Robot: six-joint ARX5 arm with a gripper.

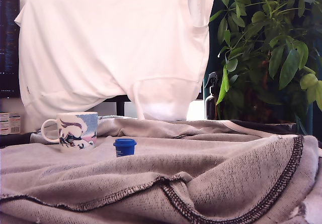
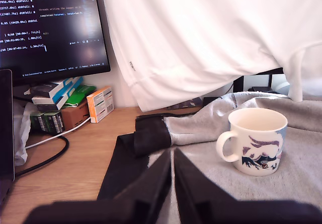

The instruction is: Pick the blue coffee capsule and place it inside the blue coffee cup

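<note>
My gripper [image 2: 172, 183] is closed on nothing, its two dark fingers [image 2: 151, 186] pressed together with only a thin seam between them, well above the grey cloth [image 1: 211, 168]. The capsule [image 1: 125, 147] stands upright on that cloth, axis vertical, wide rim up, just beside the cup [image 1: 75, 129] on the exterior view's right and nearer the camera. The cup stands upright, mouth up, handle toward the exterior view's left.

A white T-shirt [image 1: 115, 48] hangs behind the wooden desk [image 2: 85, 153], beside a monitor [image 2: 50, 27] and leafy plant [image 1: 271, 48].
</note>
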